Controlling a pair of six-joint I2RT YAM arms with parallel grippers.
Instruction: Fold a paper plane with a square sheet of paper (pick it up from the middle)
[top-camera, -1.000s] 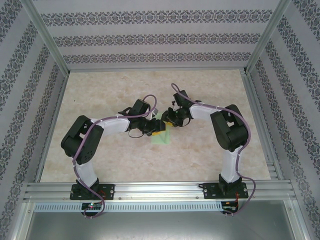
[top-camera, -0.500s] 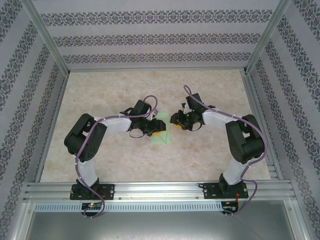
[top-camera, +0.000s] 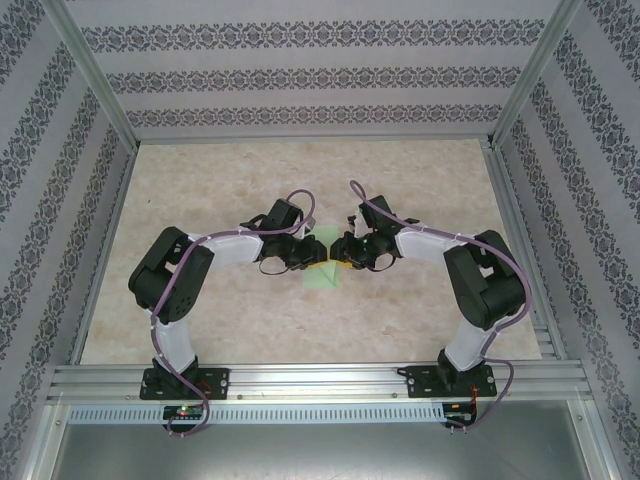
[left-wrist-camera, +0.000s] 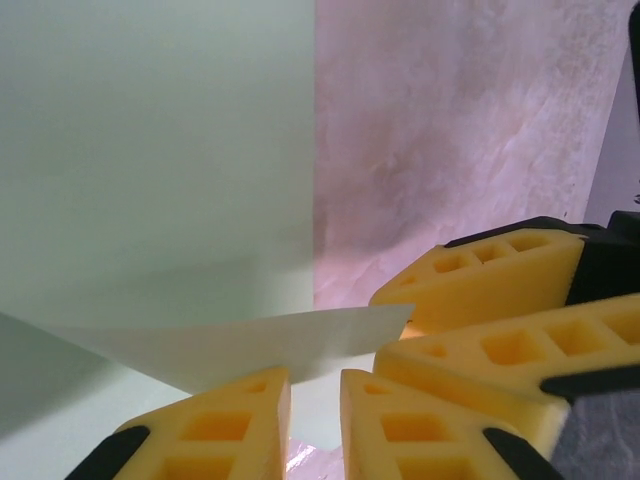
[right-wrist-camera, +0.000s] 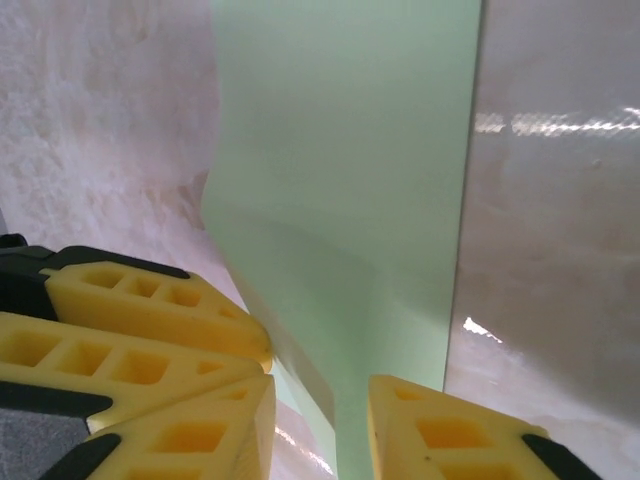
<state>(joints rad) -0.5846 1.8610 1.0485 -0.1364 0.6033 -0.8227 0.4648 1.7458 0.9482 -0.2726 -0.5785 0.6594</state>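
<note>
The pale green sheet of paper lies unevenly on the table's middle, partly under both grippers. In the left wrist view the sheet has one edge lifted as a flap that runs across to the right gripper's fingers, past the fingertips of my left gripper. That gripper is open, and its fingers do not pinch the flap. My right gripper is open wider, straddling a raised ridge of the sheet. In the top view the left gripper and right gripper nearly touch. The paper plane is not finished yet.
The beige marbled table is ringed by aluminium posts and patterned walls. A metal rail carrying both arm bases runs along the near edge. The right gripper's fingers crowd the left wrist view, and the left gripper's fingers crowd the right wrist view.
The right gripper swung away to the right, then came back against the left gripper over the paper. The left gripper's jaws narrowed beside the lifted flap. The left arm hardly moved.
</note>
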